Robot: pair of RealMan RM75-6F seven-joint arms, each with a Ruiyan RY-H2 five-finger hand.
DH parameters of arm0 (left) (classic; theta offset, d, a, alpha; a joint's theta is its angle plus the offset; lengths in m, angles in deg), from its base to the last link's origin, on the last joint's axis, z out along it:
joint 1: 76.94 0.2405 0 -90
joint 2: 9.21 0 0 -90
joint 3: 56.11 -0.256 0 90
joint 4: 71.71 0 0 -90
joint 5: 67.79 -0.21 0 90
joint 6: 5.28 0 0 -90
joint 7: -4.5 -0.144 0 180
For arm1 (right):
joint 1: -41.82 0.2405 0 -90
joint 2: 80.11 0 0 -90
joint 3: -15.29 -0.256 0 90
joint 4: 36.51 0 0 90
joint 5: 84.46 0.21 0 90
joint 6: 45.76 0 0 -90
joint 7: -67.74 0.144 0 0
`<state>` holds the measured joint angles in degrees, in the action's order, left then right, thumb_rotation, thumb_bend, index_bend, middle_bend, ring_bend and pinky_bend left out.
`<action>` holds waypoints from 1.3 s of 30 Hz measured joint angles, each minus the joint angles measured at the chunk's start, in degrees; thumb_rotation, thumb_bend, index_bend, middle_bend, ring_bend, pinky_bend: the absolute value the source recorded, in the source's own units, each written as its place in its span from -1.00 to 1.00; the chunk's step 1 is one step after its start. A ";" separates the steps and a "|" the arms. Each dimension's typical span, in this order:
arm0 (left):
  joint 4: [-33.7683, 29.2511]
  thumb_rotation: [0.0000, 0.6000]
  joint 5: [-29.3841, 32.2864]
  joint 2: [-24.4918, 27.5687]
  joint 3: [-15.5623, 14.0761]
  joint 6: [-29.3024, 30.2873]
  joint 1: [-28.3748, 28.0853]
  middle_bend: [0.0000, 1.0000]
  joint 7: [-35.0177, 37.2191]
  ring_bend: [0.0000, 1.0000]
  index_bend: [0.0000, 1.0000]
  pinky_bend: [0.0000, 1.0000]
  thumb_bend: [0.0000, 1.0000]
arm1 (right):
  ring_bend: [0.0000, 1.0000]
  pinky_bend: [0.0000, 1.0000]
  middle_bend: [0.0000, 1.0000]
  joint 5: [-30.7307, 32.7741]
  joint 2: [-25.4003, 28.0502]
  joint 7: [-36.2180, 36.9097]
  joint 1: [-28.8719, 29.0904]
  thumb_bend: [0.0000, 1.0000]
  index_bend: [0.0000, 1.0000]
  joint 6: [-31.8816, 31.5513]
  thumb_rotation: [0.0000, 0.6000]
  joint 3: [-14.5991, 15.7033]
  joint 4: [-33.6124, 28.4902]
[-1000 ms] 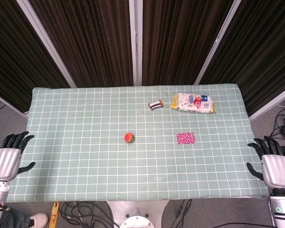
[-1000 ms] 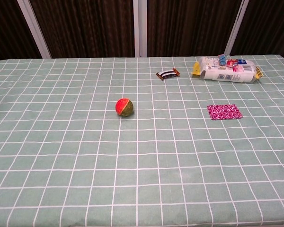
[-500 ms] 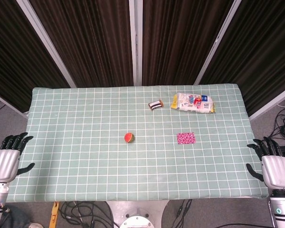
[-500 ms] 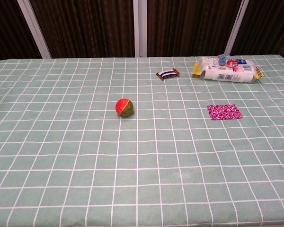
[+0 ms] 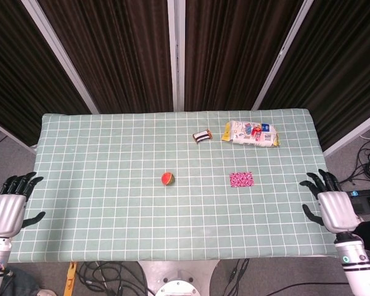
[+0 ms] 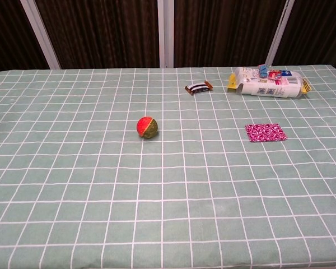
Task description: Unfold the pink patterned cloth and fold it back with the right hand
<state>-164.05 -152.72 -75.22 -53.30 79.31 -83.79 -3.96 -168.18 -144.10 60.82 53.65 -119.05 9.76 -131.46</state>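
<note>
The pink patterned cloth (image 5: 242,179) lies flat and folded on the green checked tablecloth (image 5: 111,203), in the right half of the table and about midway between the near and far edges; it is a small rectangle, and its long axis runs left to right, almost parallel with the near table edge; in the chest view its right end (image 6: 266,133) sits very slightly farther from the camera than its left end. Nothing touches it.

The right hand (image 5: 332,204) is over the right near part of the table, well apart from the cloth; its fingers are spread and it holds nothing. The left hand (image 5: 9,203) is beside the left edge of the table, with fingers apart and also empty.

A red and green ball (image 5: 168,179) rests near the middle of the table, well to the left of the cloth; a white snack bag (image 5: 250,134) lies beyond the cloth near the far edge, and a small striped packet (image 5: 201,136) is just left of the bag.

Only the head view shows the two hands; the chest view shows the table and its things, but no hand, and there the bag's printed side is seen more clearly.
</note>
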 measured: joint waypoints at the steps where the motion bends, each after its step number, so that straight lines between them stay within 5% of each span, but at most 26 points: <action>1: -0.04 1.00 -0.02 -0.02 -0.06 -0.01 0.03 -0.51 -0.05 -0.63 -0.50 -0.69 -0.92 | -1.00 -0.98 -0.86 0.63 -0.10 -0.61 1.27 -0.31 -0.46 2.14 1.00 -0.29 -0.31; 8: -0.25 1.00 0.31 0.09 -0.01 -0.08 0.13 -0.51 -0.19 -0.62 -0.50 -0.69 -0.92 | -1.00 -1.00 -0.98 8.55 -4.13 -4.58 10.12 -0.24 -0.45 15.39 0.92 -2.80 1.44; 17: -0.47 1.00 0.48 0.40 -0.27 -0.35 0.34 -0.51 0.19 -0.63 -0.50 -0.69 -0.92 | -1.00 -1.00 -0.99 19.43 -14.04 -7.45 20.10 -0.25 -0.45 28.71 0.85 -4.66 12.85; 23: -0.71 1.00 0.63 0.69 -0.32 -0.43 0.46 -0.51 0.43 -0.63 -0.50 -0.69 -0.91 | -1.00 -1.00 -1.00 22.81 -19.32 -7.58 24.47 -0.25 -0.45 33.46 0.83 -4.91 19.93; 31: -0.61 1.00 1.06 0.69 -0.18 -0.85 0.35 -0.50 0.50 -0.63 -0.50 -0.69 -0.92 | -1.00 -1.00 -1.00 25.67 -22.90 -7.00 27.14 -0.17 -0.45 36.30 0.32 -3.92 25.41; 39: -0.30 1.00 1.17 0.44 -0.11 -1.39 0.04 -0.51 0.39 -0.62 -0.50 -0.69 -0.92 | -1.00 -1.00 -1.00 26.56 -23.36 -4.15 27.13 -0.13 -0.45 37.77 0.29 -2.91 28.54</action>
<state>-164.35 -151.55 -74.78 -53.42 77.93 -83.75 -3.57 -141.62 -167.46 56.67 80.78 -81.28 6.85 -102.92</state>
